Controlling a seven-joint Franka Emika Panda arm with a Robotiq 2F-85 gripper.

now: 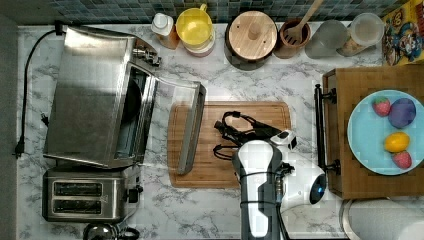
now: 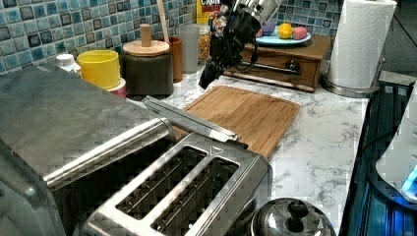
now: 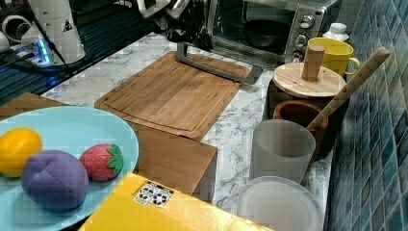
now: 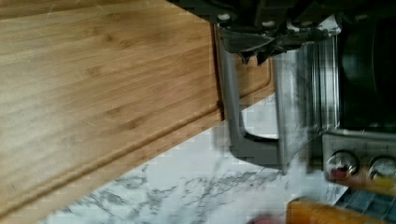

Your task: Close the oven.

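One oven (image 1: 95, 95) is seen at the top view's left on the marble tabletop (image 1: 240, 80), with its glass door (image 1: 172, 120) dropped open and the bar handle (image 1: 192, 127) lying over the edge of one cutting board (image 1: 250, 112). One pincer (image 2: 206, 78) is held above the board, apart from the handle; its fingers are all but closed. One two-slot toaster (image 1: 82, 194) stands just beside the oven. Four toy fruits are counted on one blue plate (image 1: 362, 135). One yellow mug (image 1: 194, 26) stands against the tiled wall.
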